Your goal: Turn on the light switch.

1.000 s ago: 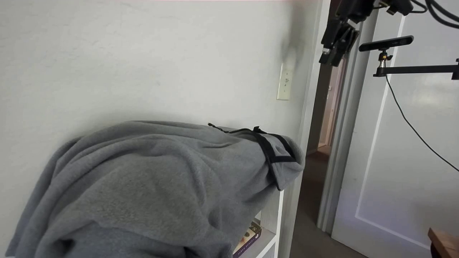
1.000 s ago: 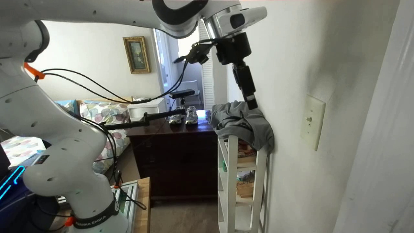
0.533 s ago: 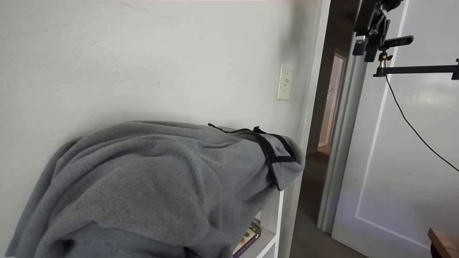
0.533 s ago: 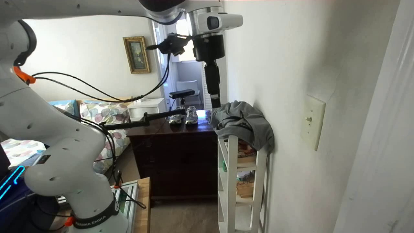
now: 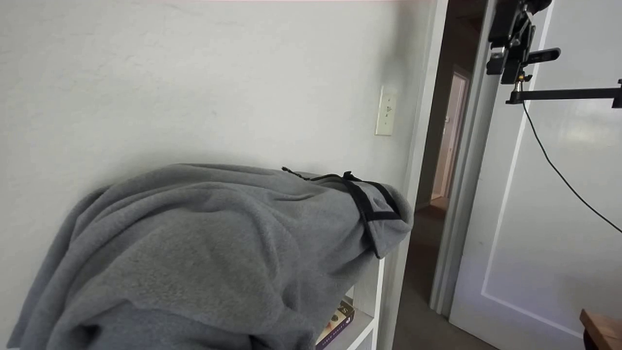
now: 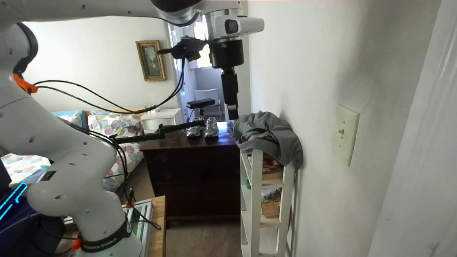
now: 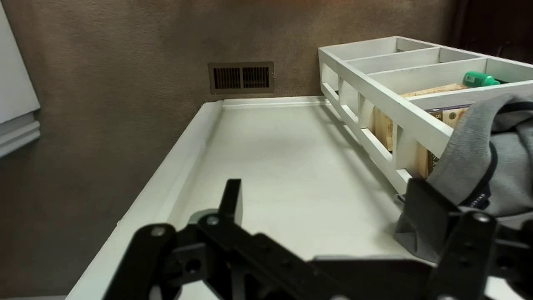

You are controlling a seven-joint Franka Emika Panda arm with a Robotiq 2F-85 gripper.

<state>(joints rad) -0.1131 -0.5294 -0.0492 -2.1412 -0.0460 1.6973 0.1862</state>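
The light switch is a cream-white upright wall plate with a small toggle at its centre. It shows in both exterior views (image 5: 386,114) (image 6: 345,135), near the door frame. It is out of view in the wrist view. My gripper hangs pointing almost straight down, well apart from the switch and the wall. In an exterior view it is left of the switch (image 6: 232,113); it also shows at the upper right in an exterior view (image 5: 502,75). In the wrist view the gripper (image 7: 327,198) has its two fingers wide apart with nothing between them.
A grey jacket (image 5: 233,233) lies over a white shelf (image 6: 256,200) against the wall, below the switch's height. A door frame (image 5: 413,175) stands beside the switch. A camera on a black arm (image 6: 182,126) and a dark dresser with shoes (image 6: 211,127) are behind the gripper.
My gripper has moved away from the wall and the switch. It has swung from tilted toward the wall to nearly vertical. The last half second shows only a small further shift the same way.
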